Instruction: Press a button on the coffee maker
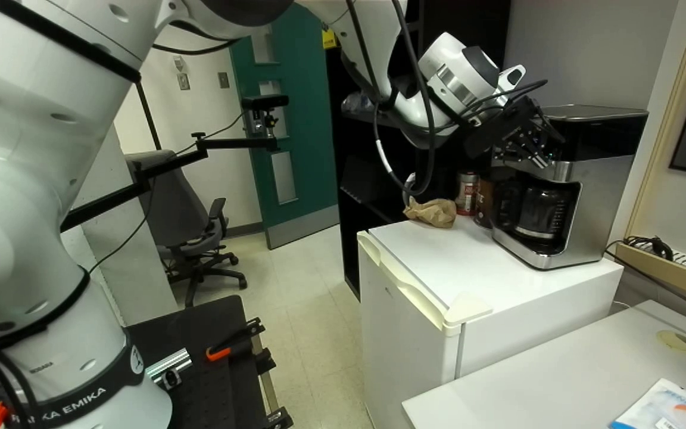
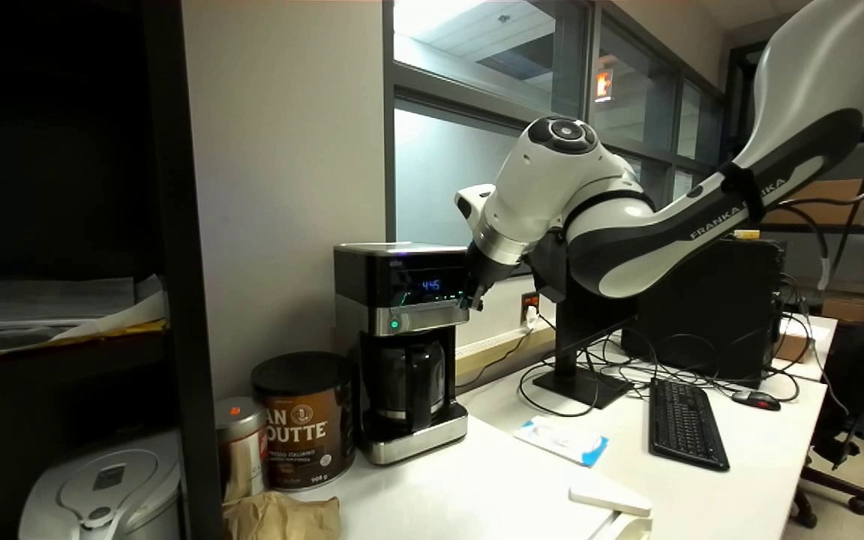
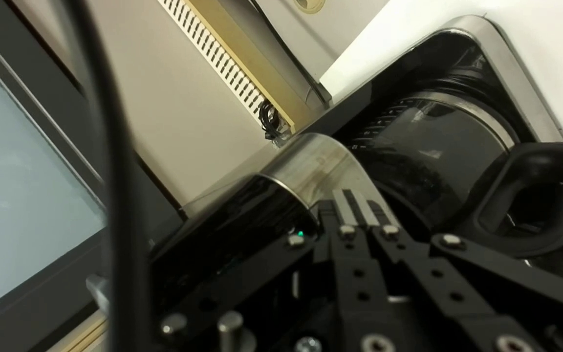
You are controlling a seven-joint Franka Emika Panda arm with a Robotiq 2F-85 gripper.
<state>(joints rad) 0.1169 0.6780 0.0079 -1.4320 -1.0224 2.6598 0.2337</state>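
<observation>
The coffee maker, black with silver-grey parts, stands upright in both exterior views [image 1: 605, 199] [image 2: 372, 279] and fills much of the wrist view [image 3: 306, 168]. Its dark carafe [image 2: 407, 382] sits at the base. The front shows a blue-lit display [image 2: 430, 286], small green lights along the panel and a round green-lit button [image 2: 394, 325] on the silver band. My gripper [image 3: 356, 208] is shut and empty, fingertips together. It shows in both exterior views [image 1: 540, 158] [image 2: 475, 302] at the panel's side away from the round button. I cannot tell whether the tips touch.
The machine stands on a white fridge [image 1: 438, 262]. Beside it are a brown coffee can [image 2: 301, 431], a red-and-silver can [image 1: 467, 193] and a crumpled paper bag [image 1: 432, 212]. A black shelf [image 2: 169, 262] flanks them. A desk holds a keyboard [image 2: 687, 424].
</observation>
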